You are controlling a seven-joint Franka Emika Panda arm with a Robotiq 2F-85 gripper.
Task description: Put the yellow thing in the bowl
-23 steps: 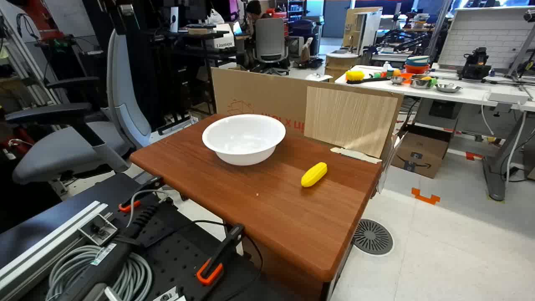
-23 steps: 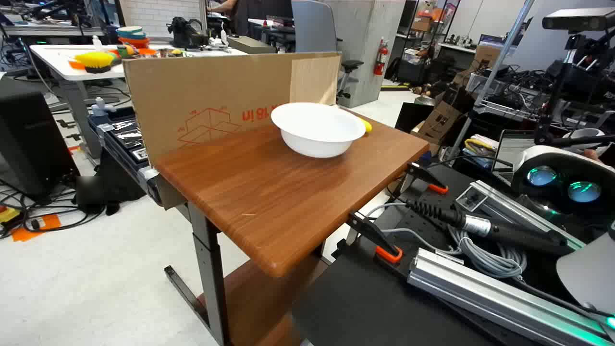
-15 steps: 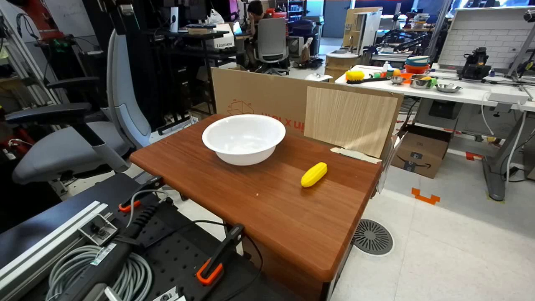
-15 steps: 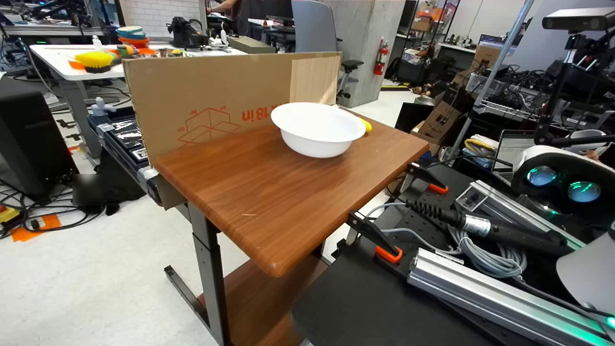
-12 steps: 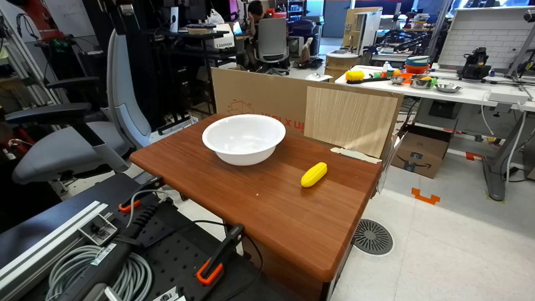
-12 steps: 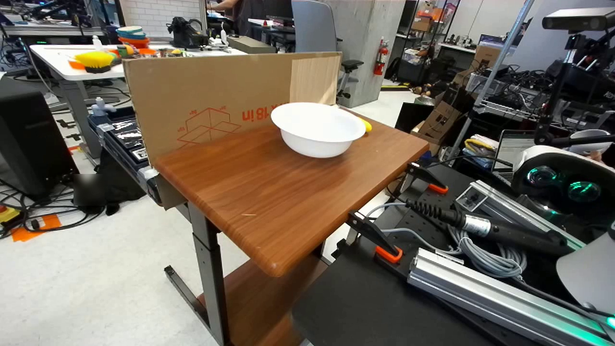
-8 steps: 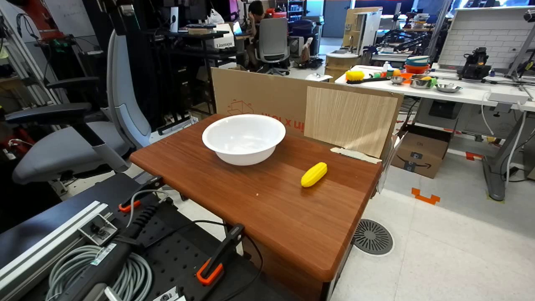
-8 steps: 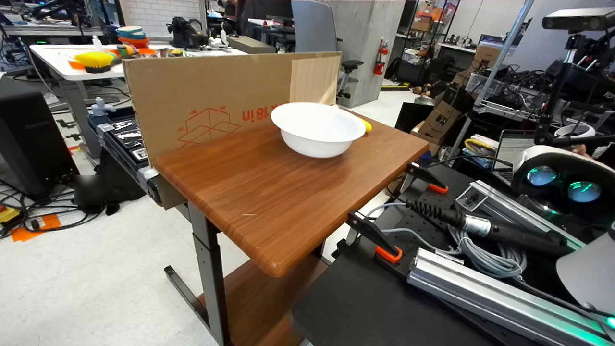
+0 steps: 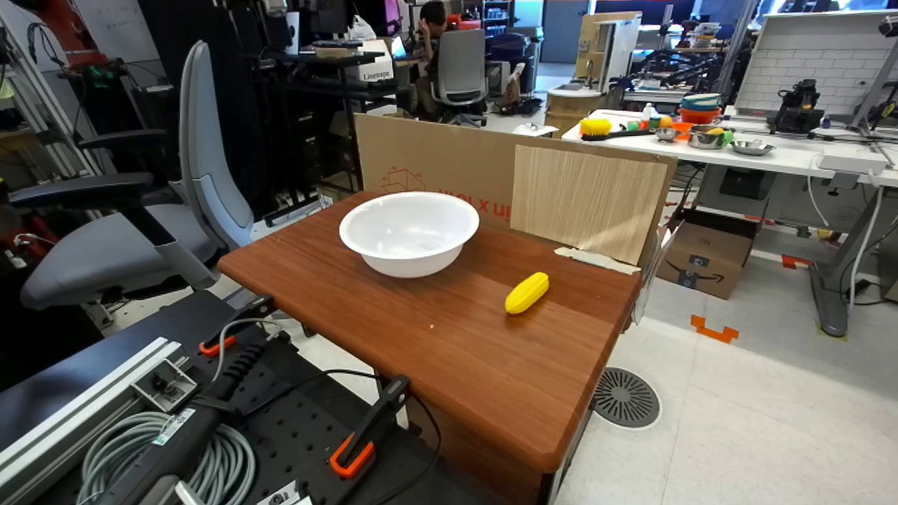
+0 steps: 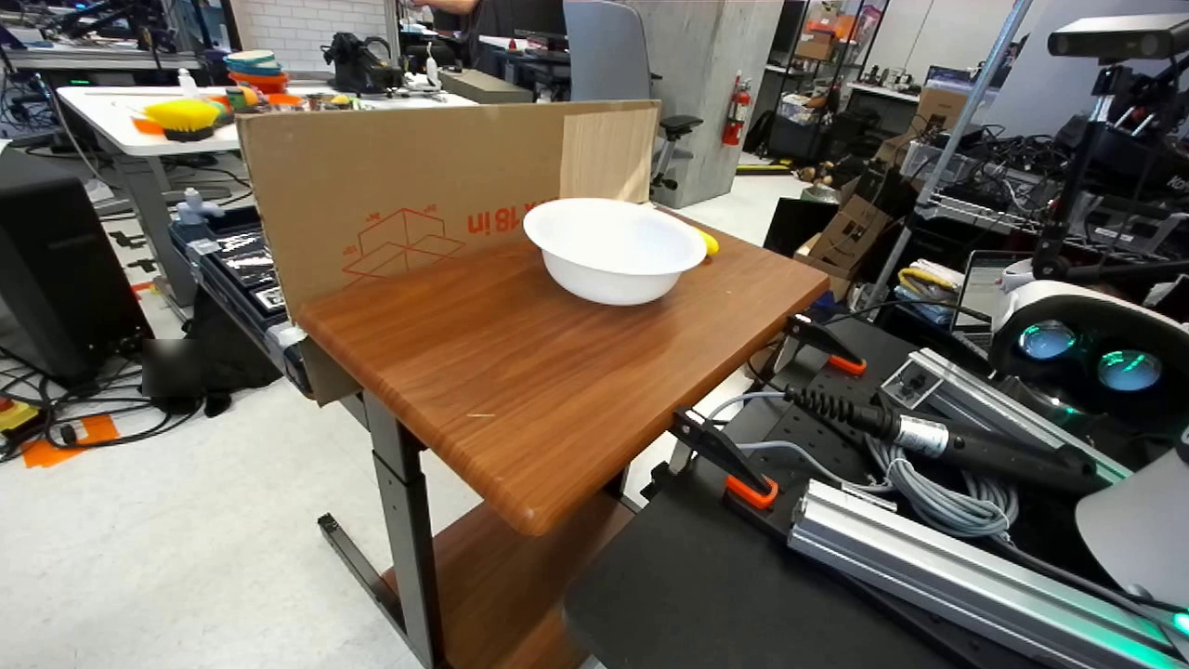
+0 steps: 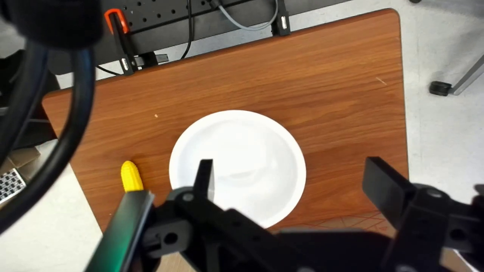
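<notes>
Seemingly just starting, with both the pick and the place awaiting.
Leaving the yellow thing [image 9: 527, 293] lying on the wooden table [image 9: 484, 379], at four o'clock from the white bowl [image 9: 409, 228] in an exterior view and clear of its rim. Showing the gripper [image 11: 291, 173] toward six o'clock in the wrist view, with jaws parted wide and clamping nothing. Probably needing a reach, a squeeze, a lift and a release above the white bowl. Displaying reddish-brown grain on the wooden table; surrounding it with a cardboard panel [image 9: 449, 151] at one o'clock, a cluttered white desk [image 9: 786, 160] farther off at two, a black perforated board [image 9: 302, 414] at eight and a grey chair [image 9: 219, 203] at ten.
</notes>
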